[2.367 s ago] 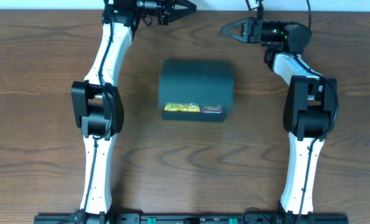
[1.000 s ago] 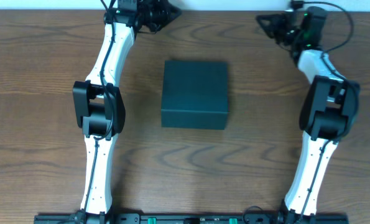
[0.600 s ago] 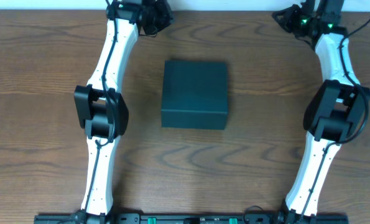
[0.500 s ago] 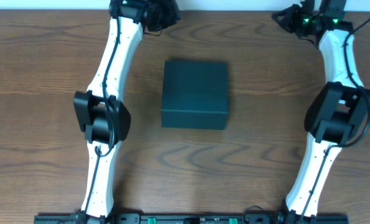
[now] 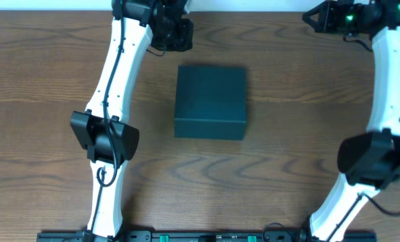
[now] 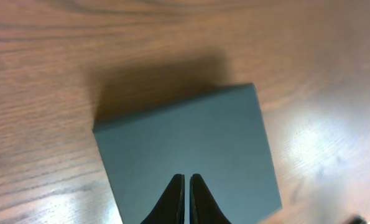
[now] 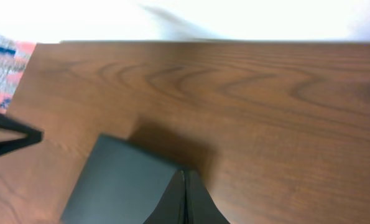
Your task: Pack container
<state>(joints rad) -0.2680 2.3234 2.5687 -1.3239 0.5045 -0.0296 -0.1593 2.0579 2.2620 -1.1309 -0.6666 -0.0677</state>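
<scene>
The container is a dark teal-green square box, lid closed, at the middle of the wooden table. It also shows in the left wrist view and the right wrist view. My left gripper is shut and empty, raised above the table at the back left, its camera looking down on the box. My right gripper is shut and empty, raised at the back right corner. Both are well clear of the box.
The wooden table's far edge meets a white wall. The left arm runs along the box's left side, the right arm along the right edge of the table.
The box lid was open at first, showing yellow packs inside; it is now closed. The left gripper has lowered and come slightly toward the front; the right arm has lifted and drawn back toward the far right corner, swinging outward to the right.
</scene>
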